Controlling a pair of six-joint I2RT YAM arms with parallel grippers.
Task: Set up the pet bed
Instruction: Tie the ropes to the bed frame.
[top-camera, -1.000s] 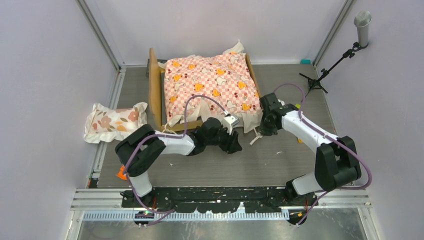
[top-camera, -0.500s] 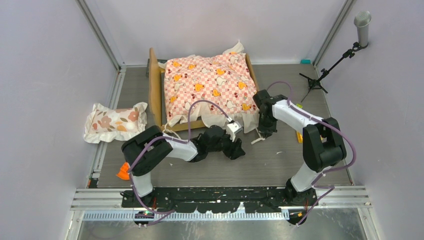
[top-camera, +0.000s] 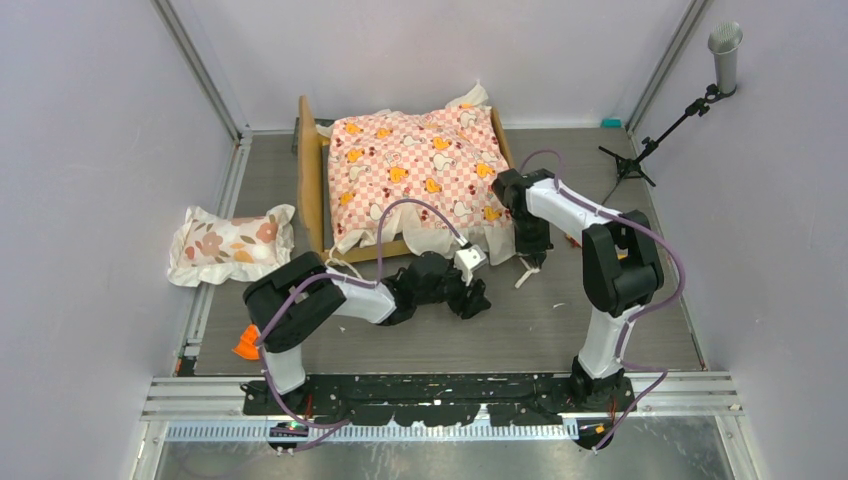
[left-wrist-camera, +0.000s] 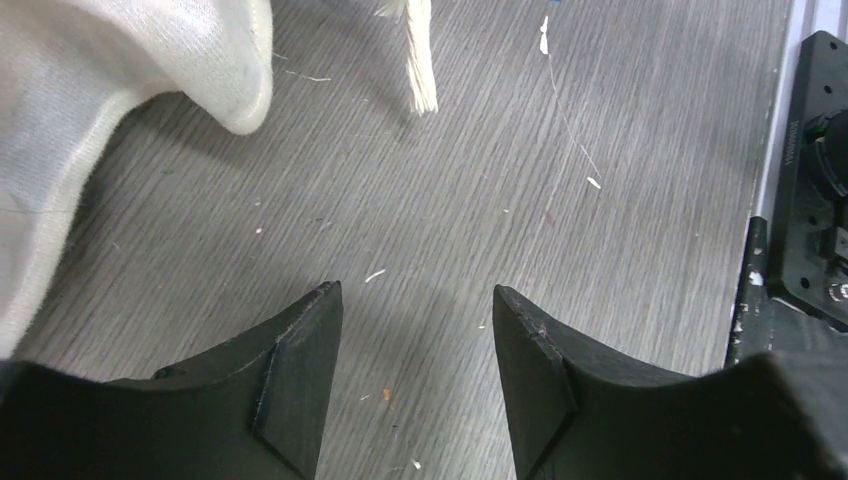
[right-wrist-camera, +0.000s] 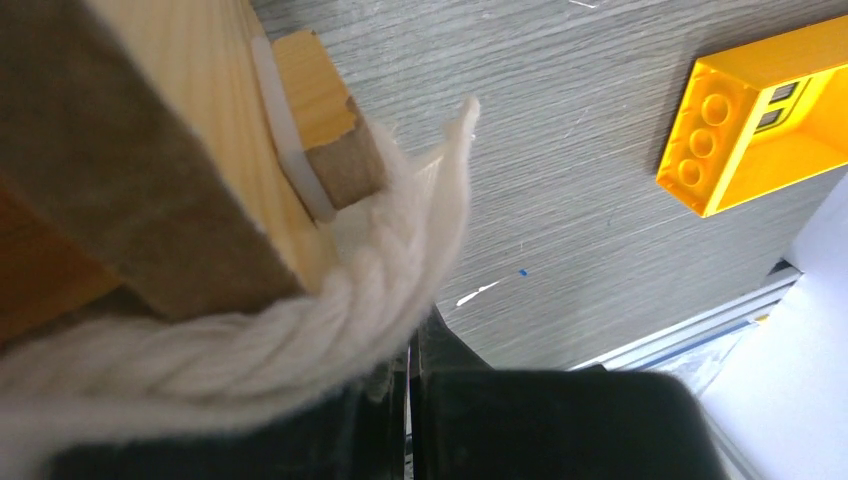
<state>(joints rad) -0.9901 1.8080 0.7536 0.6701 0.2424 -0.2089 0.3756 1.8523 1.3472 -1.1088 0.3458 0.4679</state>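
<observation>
Pink-checkered sheet (top-camera: 420, 165) already covers the pet bed (top-camera: 310, 180), which stands at the far middle of the table (top-camera: 600, 320); the floral pillow (top-camera: 228, 243) lies off the bed to its left, so placing it looks like what remains; left gripper (left-wrist-camera: 415, 295) hangs released and empty; right gripper (right-wrist-camera: 410, 380) is clenched at the bed's near right corner, a twisted white cord (right-wrist-camera: 300, 330) against it; whether pinched, I cannot tell.

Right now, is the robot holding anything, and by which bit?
Open left end effector holds nothing. Shut right end effector meets the white twisted cord near its end; grip unclear.
</observation>
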